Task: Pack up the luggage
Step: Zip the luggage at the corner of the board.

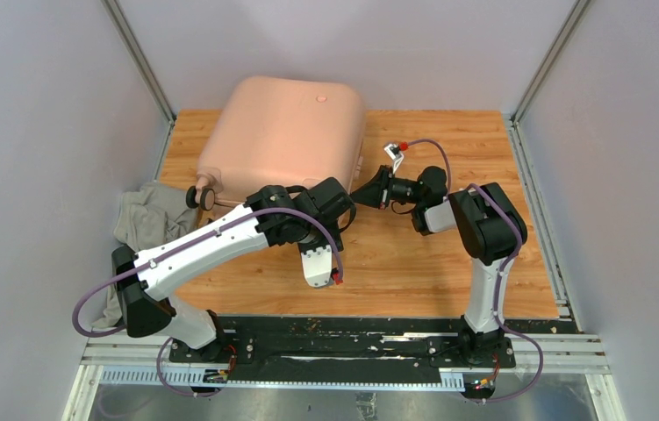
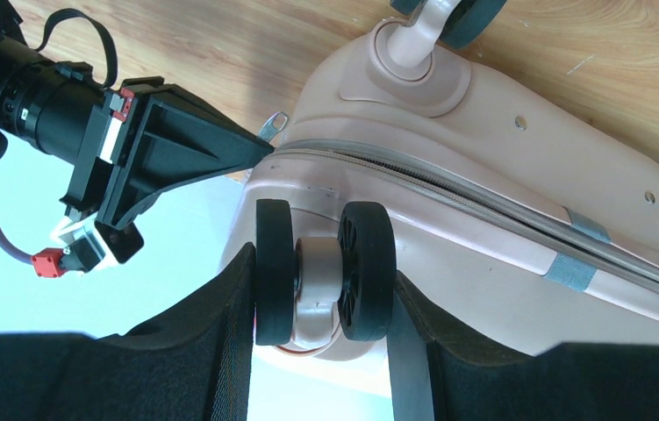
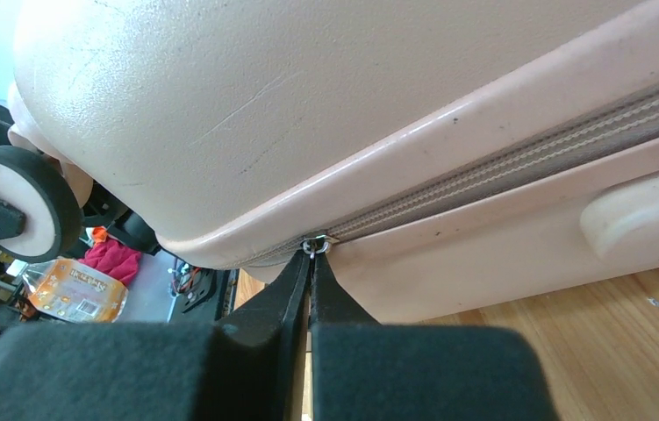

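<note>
Item, left end effector [image 2: 324, 274]: fingers closed from either side on a double spinner wheel [image 2: 365, 272], with a black pad against each outer tyre and the pale hub between them. Item, right end effector [image 3: 311, 263]: fingers pressed together, tips pinching the small metal zipper pull [image 3: 315, 246] at a rounded corner of the shell. From the left wrist its black wedge meets that corner just beside and above the clamped wheel, so both end effectors crowd the same corner. Item, the luggage [image 1: 282, 136]: pale pink hard shell, closed, lying flat on the wooden desk [image 1: 448, 254], directly ahead of both end effectors and filling both wrist views. A grey zipper track [image 3: 519, 167] runs from the right fingertips along the seam, and a pale moulded foot [image 3: 633, 210] sits below it further along. Grey tape patches [image 2: 582, 226] lie across the seam to the right of the left end effector. A second wheel [image 2: 479, 13] stands beyond the left fingers at the next corner. A third wheel [image 1: 196, 197] is at the shell's corner, well to the left of the left end effector. Item, grey cloth [image 1: 146, 219]: crumpled at the desk's left edge just past that third wheel, partly under the left arm. Farthest, seen beneath the shell to the left of the right fingers: an orange printed packet [image 3: 71, 289] and a red cloth [image 3: 113, 259], both off the desk.
</note>
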Available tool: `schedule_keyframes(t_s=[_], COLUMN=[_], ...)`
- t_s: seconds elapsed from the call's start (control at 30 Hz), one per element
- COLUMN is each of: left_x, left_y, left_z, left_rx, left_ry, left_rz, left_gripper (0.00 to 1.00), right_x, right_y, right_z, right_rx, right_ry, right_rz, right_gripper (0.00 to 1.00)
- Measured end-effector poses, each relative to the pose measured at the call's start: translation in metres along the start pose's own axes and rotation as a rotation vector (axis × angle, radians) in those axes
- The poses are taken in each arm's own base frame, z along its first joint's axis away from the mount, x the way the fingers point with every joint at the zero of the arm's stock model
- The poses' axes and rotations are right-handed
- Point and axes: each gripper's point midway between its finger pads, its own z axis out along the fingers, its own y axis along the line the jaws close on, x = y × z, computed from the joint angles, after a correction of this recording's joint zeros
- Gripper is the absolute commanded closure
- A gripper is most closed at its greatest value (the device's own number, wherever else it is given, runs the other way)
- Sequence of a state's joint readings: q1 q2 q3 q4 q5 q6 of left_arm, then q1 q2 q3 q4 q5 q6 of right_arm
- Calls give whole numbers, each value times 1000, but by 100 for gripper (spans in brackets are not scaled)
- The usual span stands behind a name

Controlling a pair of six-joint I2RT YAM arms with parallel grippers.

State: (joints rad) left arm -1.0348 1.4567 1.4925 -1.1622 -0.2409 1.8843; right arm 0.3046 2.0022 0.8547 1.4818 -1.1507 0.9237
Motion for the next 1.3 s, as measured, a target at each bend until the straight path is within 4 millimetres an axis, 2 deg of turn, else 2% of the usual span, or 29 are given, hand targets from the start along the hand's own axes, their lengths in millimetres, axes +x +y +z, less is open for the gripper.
schedule_keyframes(t_s=[0.47,0.77,0.93,1.17,1.3], left_x=[0,-3,-8,-12,-12], left_y=[0,-3,-5,-12,-13], left_z=[0,0,0,0,0], left_rx=[-1,9,21,50,52], left_ry=[-2,-14,-33,-49,-51], left_rz=[-7,-5,4,19,21], left_gripper=[100,100,100,100,100], right_x=[2,5,11,32,32], right_y=[2,11,19,35,38], right_z=[-6,-7,-7,2,0], right_rx=[57,139,187,226,269], right_ry=[-54,-80,-79,-57,-61], right_rz=[10,-59,-88,-135,-168], right_gripper=[100,100,100,100,100])
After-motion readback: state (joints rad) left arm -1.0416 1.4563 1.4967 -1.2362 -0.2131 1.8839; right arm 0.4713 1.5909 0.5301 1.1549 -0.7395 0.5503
